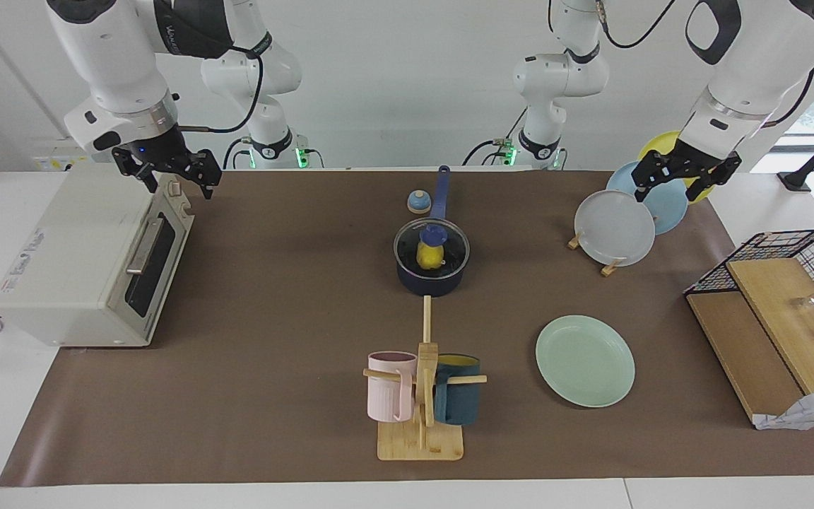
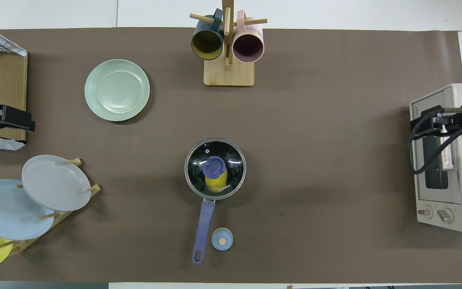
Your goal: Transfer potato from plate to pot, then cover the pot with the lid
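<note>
Right pincer (image 1: 175, 180): raised over the top edge of the cream toaster oven (image 1: 89, 261) at the right arm's end of the bench (image 1: 273, 318), fingers spread wide apart, nothing held. Left pincer (image 1: 685, 180): raised near the wooden rack of white, light-blue and yellow plates (image 1: 633, 212) at the left arm's end, fingers likewise spread, nothing held.

Near the middle of the brown-covered bench: small dark navy saucepan (image 1: 429, 279) with black inside, long straight blue handle pointing toward the robots. Seated level on its rim: round clear glass lid (image 2: 215, 168) with metal rim and blue knob at centre. Visible through the glass, lying inside the saucepan: small bright yellow rounded potato (image 2: 215, 182), lemon-like, partly covered from above by the knob.

Just beside the handle, nearer the robots than the saucepan: small blue-and-tan dome bell (image 2: 222, 239). Farther from the robots than the saucepan, toward the left arm's end: round flat pale mint-green plate (image 2: 117, 90), lying flat on the bench, bare. Also farther from the robots: wooden mug tree (image 1: 421, 396) bearing a pink mug and a dark teal mug.
</note>
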`<action>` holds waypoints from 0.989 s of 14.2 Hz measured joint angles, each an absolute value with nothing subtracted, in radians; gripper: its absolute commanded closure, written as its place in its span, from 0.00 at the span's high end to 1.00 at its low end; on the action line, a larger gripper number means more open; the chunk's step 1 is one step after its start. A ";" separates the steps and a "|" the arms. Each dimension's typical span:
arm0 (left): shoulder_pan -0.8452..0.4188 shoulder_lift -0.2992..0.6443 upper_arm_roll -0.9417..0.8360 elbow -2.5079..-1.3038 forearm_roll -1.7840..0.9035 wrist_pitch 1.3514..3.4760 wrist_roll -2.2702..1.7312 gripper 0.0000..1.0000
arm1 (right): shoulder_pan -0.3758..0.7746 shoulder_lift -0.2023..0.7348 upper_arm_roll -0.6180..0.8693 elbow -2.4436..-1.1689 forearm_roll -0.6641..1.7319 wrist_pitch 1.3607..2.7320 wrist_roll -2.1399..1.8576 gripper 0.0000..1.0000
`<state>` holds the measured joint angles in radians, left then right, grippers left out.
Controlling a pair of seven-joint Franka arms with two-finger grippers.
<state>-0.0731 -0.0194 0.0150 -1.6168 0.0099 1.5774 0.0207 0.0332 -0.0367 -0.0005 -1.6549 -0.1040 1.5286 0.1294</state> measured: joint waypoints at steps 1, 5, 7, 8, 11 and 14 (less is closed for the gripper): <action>-0.073 -0.019 0.015 -1.617 0.010 1.577 0.021 1.00 | 0.030 -0.037 -0.001 -1.655 -0.104 1.528 0.129 1.00; -0.073 -0.019 0.015 -1.617 0.010 1.577 0.021 1.00 | 0.026 -0.037 -0.017 -1.655 -0.104 1.527 0.129 1.00; -0.073 -0.019 0.015 -1.617 0.010 1.577 0.021 1.00 | 0.021 -0.037 -0.028 -1.655 -0.103 1.527 0.127 1.00; -0.073 -0.019 0.015 -1.617 0.010 1.577 0.021 1.00 | 0.019 -0.037 -0.031 -1.655 -0.103 1.527 0.123 1.00; -0.073 -0.019 0.015 -1.617 0.010 1.577 0.021 1.00 | 0.002 -0.037 -0.037 -1.654 -0.087 1.527 0.094 1.00; -0.073 -0.019 0.015 -1.617 0.010 1.577 0.021 1.00 | -0.019 -0.037 -0.038 -1.652 -0.056 1.527 0.081 1.00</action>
<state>-0.0731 -0.0194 0.0151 -1.6168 0.0099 1.5774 0.0206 -0.0190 -0.0367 -0.0379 -1.6519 -0.0562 1.5275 0.0806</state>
